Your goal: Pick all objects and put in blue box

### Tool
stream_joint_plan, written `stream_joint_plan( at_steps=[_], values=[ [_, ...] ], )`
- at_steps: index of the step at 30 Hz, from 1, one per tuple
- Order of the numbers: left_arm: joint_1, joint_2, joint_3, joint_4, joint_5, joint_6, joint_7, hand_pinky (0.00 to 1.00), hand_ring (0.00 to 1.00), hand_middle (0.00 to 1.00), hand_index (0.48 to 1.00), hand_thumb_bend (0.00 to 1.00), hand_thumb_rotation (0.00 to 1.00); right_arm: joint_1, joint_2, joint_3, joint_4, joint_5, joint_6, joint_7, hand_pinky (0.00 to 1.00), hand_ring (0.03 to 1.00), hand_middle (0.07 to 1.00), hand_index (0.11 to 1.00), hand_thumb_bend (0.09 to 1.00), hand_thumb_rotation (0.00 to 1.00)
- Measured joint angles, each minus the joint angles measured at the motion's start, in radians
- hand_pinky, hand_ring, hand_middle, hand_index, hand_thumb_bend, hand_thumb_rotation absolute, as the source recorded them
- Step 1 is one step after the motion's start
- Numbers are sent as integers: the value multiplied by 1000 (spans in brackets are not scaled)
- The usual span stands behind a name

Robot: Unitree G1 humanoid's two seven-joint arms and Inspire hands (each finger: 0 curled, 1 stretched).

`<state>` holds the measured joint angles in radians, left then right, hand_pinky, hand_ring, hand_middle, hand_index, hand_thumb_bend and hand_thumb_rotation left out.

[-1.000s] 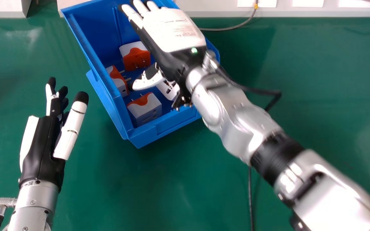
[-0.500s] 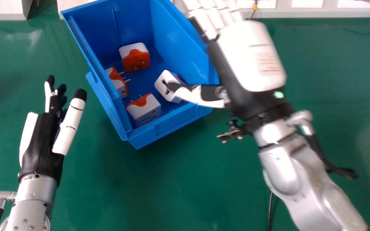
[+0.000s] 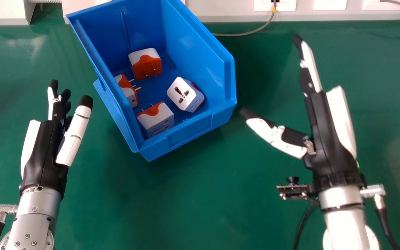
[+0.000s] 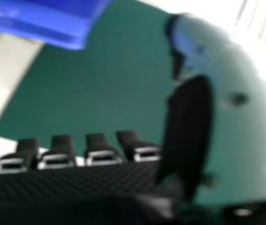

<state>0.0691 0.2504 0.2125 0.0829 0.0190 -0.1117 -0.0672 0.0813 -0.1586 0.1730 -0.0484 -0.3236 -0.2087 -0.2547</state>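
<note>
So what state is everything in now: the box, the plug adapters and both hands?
Blue box: upright, open-topped, four adapters inside.
Far adapter: on its side, prongs facing the camera.
Left adapter: on its side, prongs pointing right.
Near adapter: on its side, prongs away from the camera.
Right adapter: socket holes showing.
Left hand: open, empty.
Right hand: open, empty.

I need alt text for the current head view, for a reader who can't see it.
A blue box on a green table holds four white-and-orange plug adapters. The robot's open right hand is to the right of the box, holding nothing; its open left hand is to the left, also holding nothing.
</note>
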Motion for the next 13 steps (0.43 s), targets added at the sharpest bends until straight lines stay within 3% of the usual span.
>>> stream_joint_plan(
  at_steps=[1,2,7,10,13],
  values=[
    [0,0,0,1,-1,-1,0,975,997,1000,983,517,888,2,13,-14,23,34,3,13,975,1000,1000,982,298,594],
    [0,0,2,1,-4,-2,-1,975,997,1000,983,518,888,3,24,-26,44,63,9,27,976,1000,1000,982,305,642],
    [3,0,7,-1,-18,-2,-5,975,997,1000,982,517,888,4,63,-77,84,219,60,128,986,1000,1000,987,324,782],
    [14,0,10,-3,-19,-8,-9,978,998,1000,981,524,889,4,80,-114,84,328,123,205,993,1000,1000,993,365,889],
    [30,2,13,-3,-19,-17,-14,979,998,1000,977,532,890,5,78,-142,84,371,154,253,996,1000,1000,996,392,929]
  ],
)
